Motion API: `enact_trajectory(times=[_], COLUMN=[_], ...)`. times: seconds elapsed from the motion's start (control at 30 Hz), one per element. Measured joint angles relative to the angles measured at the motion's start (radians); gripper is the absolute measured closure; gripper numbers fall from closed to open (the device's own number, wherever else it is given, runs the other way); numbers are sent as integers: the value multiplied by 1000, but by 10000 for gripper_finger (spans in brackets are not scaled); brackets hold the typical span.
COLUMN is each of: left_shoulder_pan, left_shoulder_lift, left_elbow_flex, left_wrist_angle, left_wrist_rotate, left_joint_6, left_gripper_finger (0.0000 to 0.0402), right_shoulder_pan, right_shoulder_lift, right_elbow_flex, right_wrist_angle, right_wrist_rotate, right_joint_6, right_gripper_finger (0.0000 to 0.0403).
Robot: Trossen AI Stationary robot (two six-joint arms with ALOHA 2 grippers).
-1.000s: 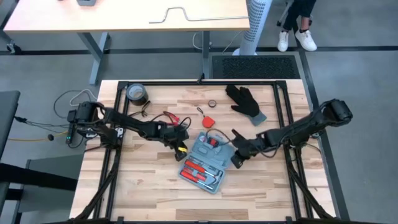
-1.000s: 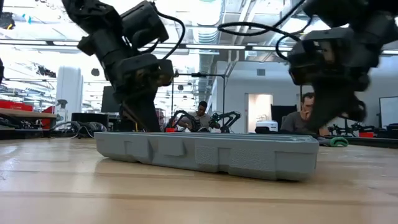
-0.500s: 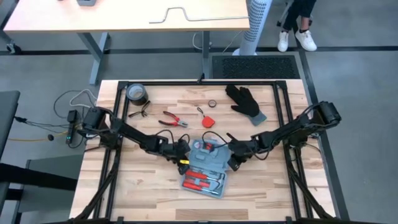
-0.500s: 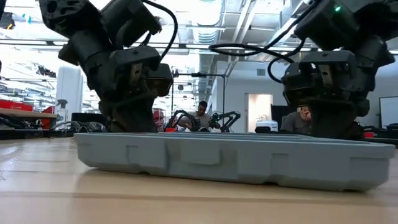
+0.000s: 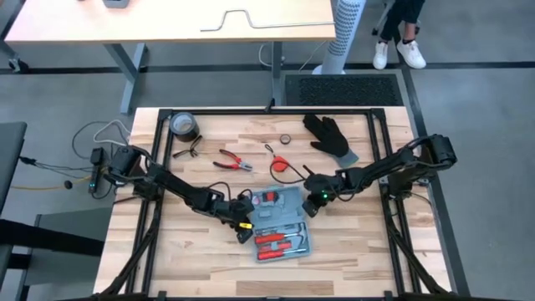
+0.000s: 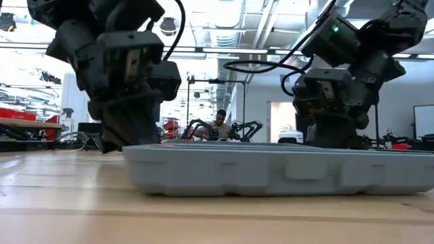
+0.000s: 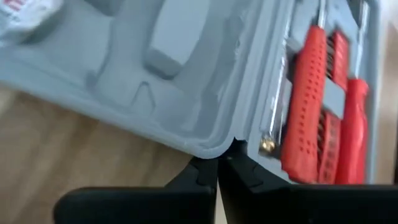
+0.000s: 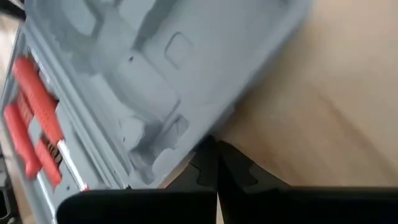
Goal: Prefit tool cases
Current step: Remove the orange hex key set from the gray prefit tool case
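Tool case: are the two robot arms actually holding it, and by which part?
Cannot tell. The left gripper and right gripper each have jaws closed against the rim of the tool case, on opposite edges; pinching or merely pressing is unclear.

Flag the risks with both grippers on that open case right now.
Both the left gripper and right gripper look pinched shut on edges of the tool case; uneven pulls could twist it or slip off. The red-handled tools lie exposed and might spill if it tilts.
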Motion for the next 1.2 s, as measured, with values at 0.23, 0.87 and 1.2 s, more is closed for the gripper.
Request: enact_trajectory(times=[0.23, 0.87, 1.2], left_shoulder_pan=[-7, 146, 218], left_shoulder_lift=[-85, -183, -178], left_elbow_flex=[2, 2, 2], left_wrist_angle=[-94, -178, -168], left_wrist_rotate=[-26, -178, -175], left_joint_6=[0, 196, 342], left_gripper_finger=[402, 402, 402], right_shoulder_pan=[2, -45, -90], right_shoulder_lift=[-62, 6, 189], right_elbow_flex=[-1, 259, 441], right_wrist_angle=[-79, -104, -301], right_wrist_rotate=[23, -22, -111], right_joint_6=[-10, -164, -278], right_gripper_finger=[402, 402, 402])
